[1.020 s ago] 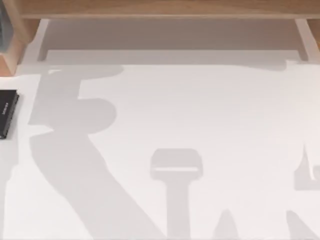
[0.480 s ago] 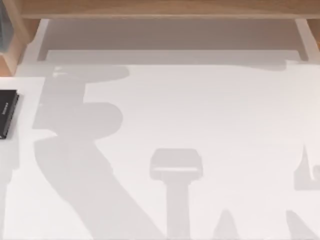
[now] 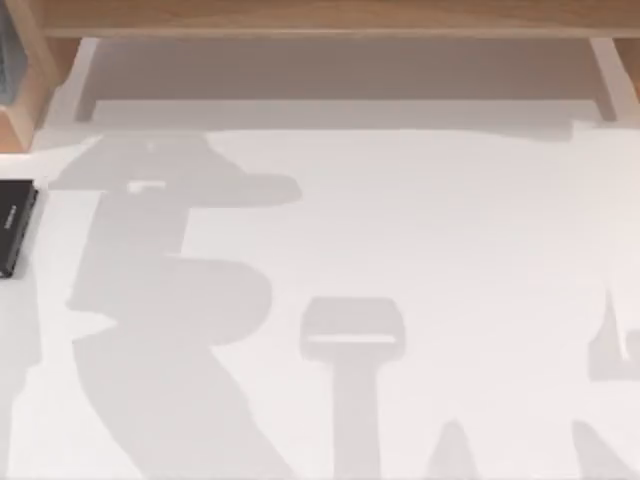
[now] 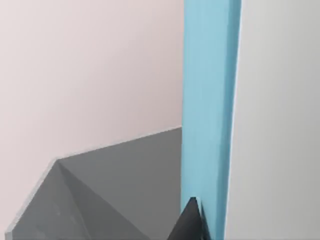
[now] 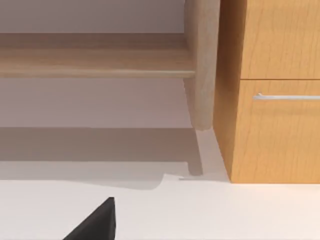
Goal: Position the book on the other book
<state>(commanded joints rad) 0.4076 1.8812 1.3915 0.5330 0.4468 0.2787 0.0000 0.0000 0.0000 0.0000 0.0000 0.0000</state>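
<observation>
The book (image 4: 210, 110) shows its bright teal cover edge-on close to the left wrist camera, hanging above the white table. My left gripper (image 4: 196, 224) is shut on its lower end, with one dark fingertip (image 4: 190, 222) against the cover. The other book (image 3: 14, 226), flat and black with pale lettering on its spine, lies at the far left edge of the table (image 3: 420, 220) in the top view. A broad arm shadow (image 3: 160, 300) falls just to its right. My right gripper (image 5: 95, 225) appears as a dark finger low over the table, facing the cabinet.
A wooden shelf unit (image 3: 320, 15) runs along the back of the table, with a wooden side panel (image 3: 25, 90) at the back left. A wooden cabinet with a handled drawer (image 5: 280, 97) stands ahead of the right gripper. A grey angular shape (image 4: 100, 200) lies under the held book.
The left arm's shadow on the table has shifted to the right and grown wider. The black book and the right arm's shadow have stayed put.
</observation>
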